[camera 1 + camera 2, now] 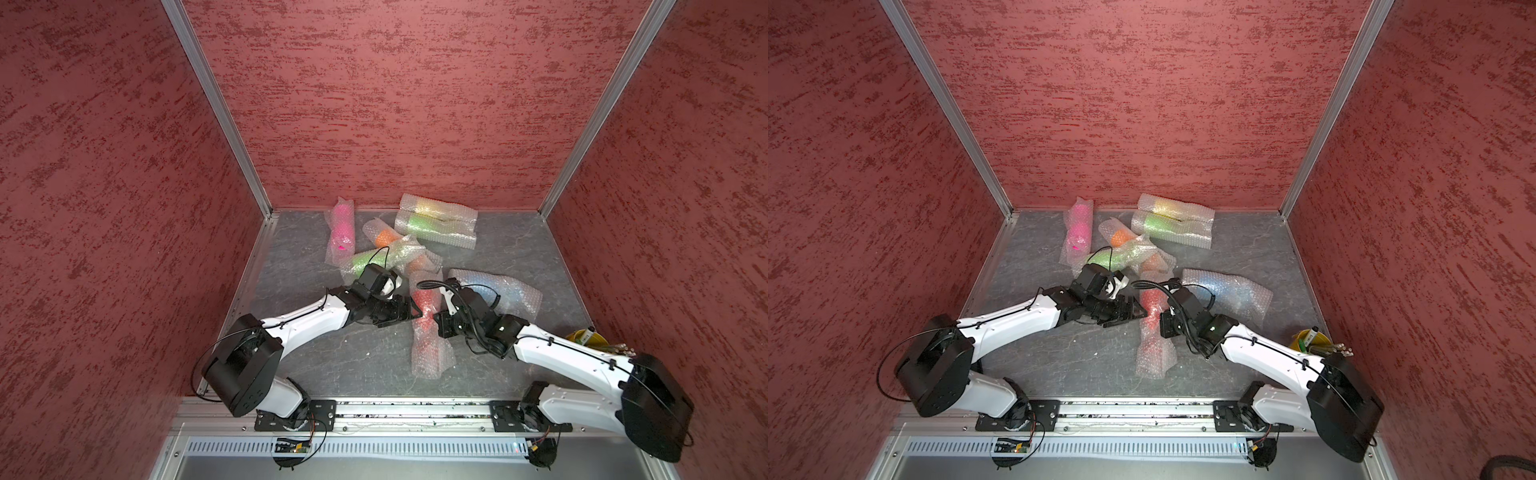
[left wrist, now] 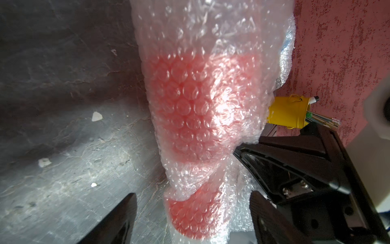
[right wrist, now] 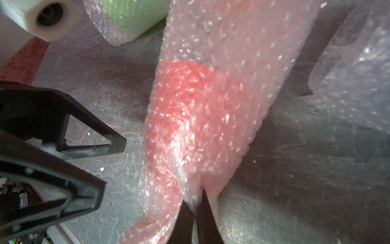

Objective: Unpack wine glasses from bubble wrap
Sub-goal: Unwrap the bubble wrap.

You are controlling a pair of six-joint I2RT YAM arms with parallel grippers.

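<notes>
Grey stone-look table (image 1: 365,374), centre: 1 bubble-wrap sleeve (image 1: 428,357) lying flat with red goblet (image 1: 423,300) inside; right gripper (image 3: 195,199) jaws pinched together on the wrap's narrow waist, likely anchoring it; left gripper (image 2: 193,203) jaws apart either side of the foot end.

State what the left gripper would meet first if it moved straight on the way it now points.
The bubble wrap around the red goblet. In the left wrist view this parcel lies directly ahead of the left gripper, between its open jaws; depth is unclear, but contact looks near.
</notes>
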